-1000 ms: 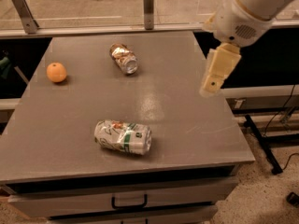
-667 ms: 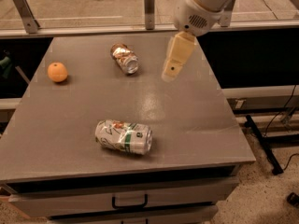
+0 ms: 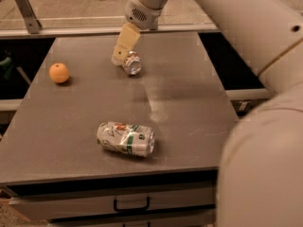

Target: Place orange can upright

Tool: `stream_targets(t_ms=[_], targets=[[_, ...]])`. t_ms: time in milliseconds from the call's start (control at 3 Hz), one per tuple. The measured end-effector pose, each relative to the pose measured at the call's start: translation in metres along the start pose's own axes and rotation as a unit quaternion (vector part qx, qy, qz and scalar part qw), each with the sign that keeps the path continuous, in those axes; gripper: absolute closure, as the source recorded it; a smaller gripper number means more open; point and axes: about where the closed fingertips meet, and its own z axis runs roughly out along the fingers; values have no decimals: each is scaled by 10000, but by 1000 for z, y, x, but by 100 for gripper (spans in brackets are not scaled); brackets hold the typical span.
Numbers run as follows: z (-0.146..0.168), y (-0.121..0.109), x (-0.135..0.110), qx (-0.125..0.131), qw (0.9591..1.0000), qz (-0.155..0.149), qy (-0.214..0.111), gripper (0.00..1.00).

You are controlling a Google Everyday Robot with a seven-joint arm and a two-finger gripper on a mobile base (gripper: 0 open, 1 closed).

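Note:
The orange can [image 3: 131, 63] lies on its side at the far middle of the grey table [image 3: 189, 103], its silver end toward me. It looks shiny copper-orange and crinkled. My gripper [image 3: 122, 50] hangs just above and left of the can, its pale fingers partly covering the can's far end. The arm reaches in from the upper right and fills the right side of the view.
A white-and-green can [image 3: 126, 139] lies on its side near the table's front edge. A round orange fruit [image 3: 59, 73] sits at the left. A drawer handle [image 3: 131, 204] shows below the table front. A glass rail [image 3: 94, 27] runs behind the table.
The gripper has swept left across the table from the right edge to just over the orange can. The cans and fruit have not moved.

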Motion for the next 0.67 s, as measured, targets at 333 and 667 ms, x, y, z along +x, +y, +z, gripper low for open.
stream_targets(t_ms=[333,667], targets=[[47,-23,-14,-80,9975,700,94,0],[87,-37,-14,-67,9906,1307,392,0]])
